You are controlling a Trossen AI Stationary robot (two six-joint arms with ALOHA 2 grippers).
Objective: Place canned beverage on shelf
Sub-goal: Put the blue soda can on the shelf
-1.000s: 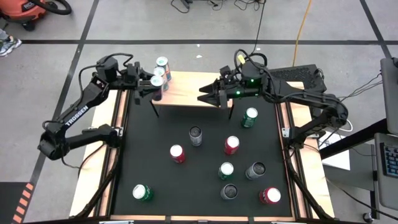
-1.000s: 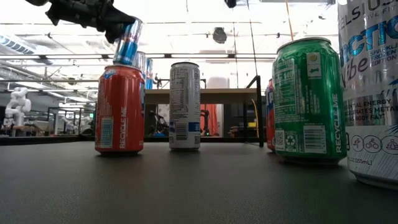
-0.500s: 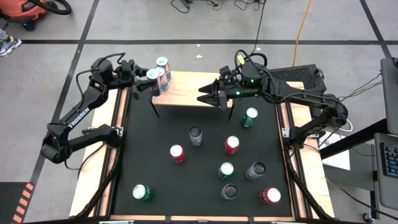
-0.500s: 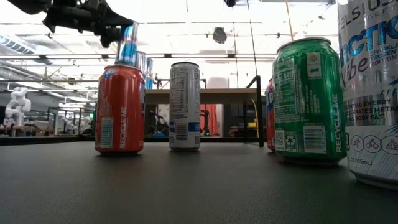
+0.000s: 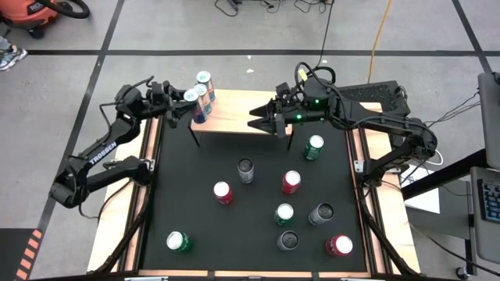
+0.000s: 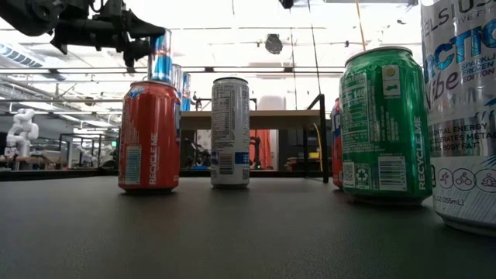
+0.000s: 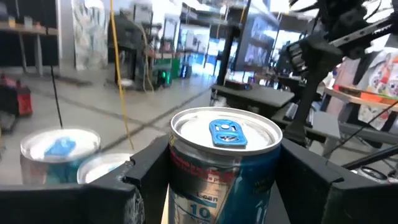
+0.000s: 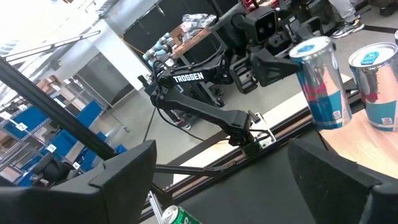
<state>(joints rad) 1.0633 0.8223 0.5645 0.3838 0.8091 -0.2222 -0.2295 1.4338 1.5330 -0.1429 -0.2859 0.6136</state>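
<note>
We see the left tool [image 5: 181, 101] at the shelf's [image 5: 242, 115] left end, its fingers [image 7: 146, 174] closed round a slim blue can [image 5: 192, 98], one on each side just below the rim. The same can fills the left wrist view [image 7: 224, 163], upright, blue tab on a silver lid. In the right wrist view it stands at the wooden edge of the shelf [image 8: 373, 140], the left tool [image 8: 273, 62] gripping it high up; we cannot tell whether its base touches the board. Two more slim cans [image 5: 205, 84] stand just beyond it on the shelf's left corner.

The right tool [image 5: 262, 119] hangs over the middle of the shelf with its fingers [image 8: 118, 171] spread wide and nothing between them.

On the black bench [image 5: 195, 218] we count nine loose cans, among them a green one [image 5: 314, 146] near the shelf's right leg and a red one [image 6: 149, 136] close to the low camera.
</note>
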